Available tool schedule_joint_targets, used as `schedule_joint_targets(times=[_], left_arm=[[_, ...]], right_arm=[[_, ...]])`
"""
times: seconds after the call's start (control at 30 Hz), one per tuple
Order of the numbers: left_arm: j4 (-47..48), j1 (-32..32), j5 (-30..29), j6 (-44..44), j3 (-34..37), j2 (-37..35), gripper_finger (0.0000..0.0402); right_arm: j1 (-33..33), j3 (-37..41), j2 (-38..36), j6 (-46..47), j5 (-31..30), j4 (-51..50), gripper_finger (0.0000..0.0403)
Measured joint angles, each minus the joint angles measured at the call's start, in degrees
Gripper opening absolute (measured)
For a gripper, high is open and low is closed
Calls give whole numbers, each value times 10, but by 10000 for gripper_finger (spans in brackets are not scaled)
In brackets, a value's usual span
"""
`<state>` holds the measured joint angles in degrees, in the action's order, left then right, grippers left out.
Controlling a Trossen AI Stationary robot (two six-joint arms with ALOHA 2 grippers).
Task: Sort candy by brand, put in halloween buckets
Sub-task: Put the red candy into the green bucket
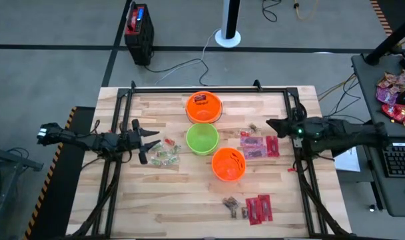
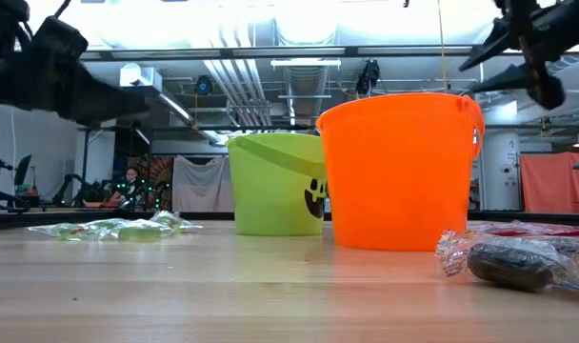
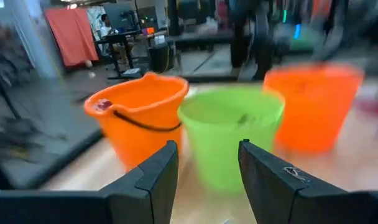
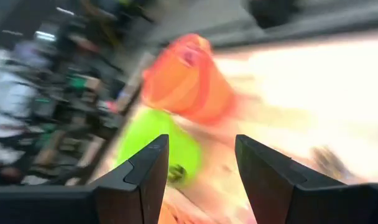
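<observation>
My left pincer (image 1: 149,141) hangs open and empty at nine o'clock, beside the pale green candy (image 1: 165,153). Next I judge: lower and grip one. My right pincer (image 1: 274,125), open, waits at three o'clock, past the green bucket (image 1: 202,139).

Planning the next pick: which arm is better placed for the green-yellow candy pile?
Left. The left gripper, fingers open, hangs right beside the green-yellow candy on the table's left side. The right gripper is across the buckets, nearer the pink-purple packets.
</observation>
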<state>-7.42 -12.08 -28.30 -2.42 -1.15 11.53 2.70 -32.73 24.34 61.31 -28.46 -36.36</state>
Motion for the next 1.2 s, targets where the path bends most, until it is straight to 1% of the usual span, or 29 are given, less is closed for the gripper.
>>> schedule_joint_targets(times=[0.07,0.1,0.17,0.2,0.23,0.3,0.33,0.4,0.47,0.53,0.6,0.67,0.77,0.87,0.93,0.97,1.07,1.2], left_arm=[[-48,0,22,-139,0,0,153],[-76,0,22,-204,0,0,152],[-124,2,7,-289,0,0,153],[-142,2,6,-324,0,0,153],[-160,2,13,-341,-1,0,153],[-157,2,45,-344,-21,0,152],[-141,1,52,-344,-36,3,153],[-82,2,43,-348,-75,14,153],[15,5,33,-354,-124,32,153],[130,13,32,-374,-178,58,153],[242,24,28,-409,-226,89,153],[327,37,28,-439,-267,119,153],[407,55,33,-469,-314,156,153],[423,66,50,-477,-344,181,153],[423,70,55,-479,-359,190,153],[423,71,55,-479,-366,195,153],[422,71,55,-475,-391,213,153],[403,70,59,-476,-427,238,153]], right_arm=[[0,-44,42,42,10,-57,178],[0,-67,63,57,16,-85,178],[0,-112,103,86,19,-139,178],[-1,-135,125,99,19,-162,178],[-1,-157,146,106,19,-186,178],[-3,-198,190,120,19,-238,178],[-6,-216,210,128,19,-265,178],[-18,-248,248,147,21,-323,178],[-38,-272,282,154,39,-372,178],[-66,-286,310,138,61,-400,178],[-97,-292,334,113,90,-395,178],[-130,-298,353,80,124,-375,178],[-173,-298,388,-22,194,-326,178],[-201,-297,423,-97,251,-265,178],[-218,-297,445,-115,273,-225,178],[-224,-297,456,-116,274,-210,178],[-236,-297,488,-118,275,-206,178],[-246,-295,519,-121,285,-236,178]])
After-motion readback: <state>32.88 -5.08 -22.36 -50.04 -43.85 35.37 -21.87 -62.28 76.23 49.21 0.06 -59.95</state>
